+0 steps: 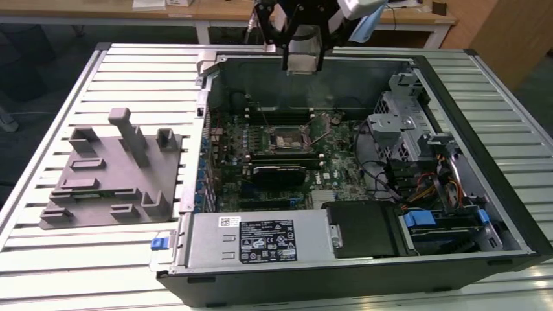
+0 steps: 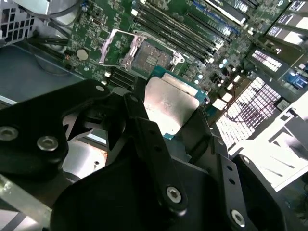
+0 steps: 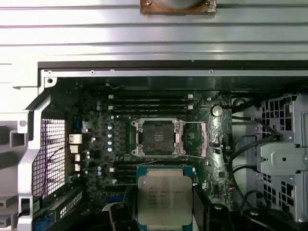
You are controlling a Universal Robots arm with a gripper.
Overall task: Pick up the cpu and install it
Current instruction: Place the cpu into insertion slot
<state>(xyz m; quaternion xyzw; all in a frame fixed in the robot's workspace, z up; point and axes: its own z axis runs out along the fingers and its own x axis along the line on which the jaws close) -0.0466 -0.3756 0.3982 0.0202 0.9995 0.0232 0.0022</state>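
- Claw is closed on the cpu. A dark finger sits against each of two opposite edges, and the silver lid faces the camera.
- In the second wrist view the claw shows the same grip. The cpu sits square between the fingers, with its thin green rim visible along the outer edges.
- The cpu is held in the air, clear of the motherboard and not seated.
- In the first wrist view, the socket lies just beyond the cpu's far edge and apart from it. It is open and dark inside its metal frame.
- The load plate is swung open beside the socket. In the second wrist view the socket and plate look the same.
- In the exterior view the claw hangs over the far side of the open case, well above the socket.
- Inside the case, the power supply runs along the near wall. A drive cage sits on the exterior view's right.
- A grey fixture block lies on the slatted bench, beside the case on the exterior view's left.
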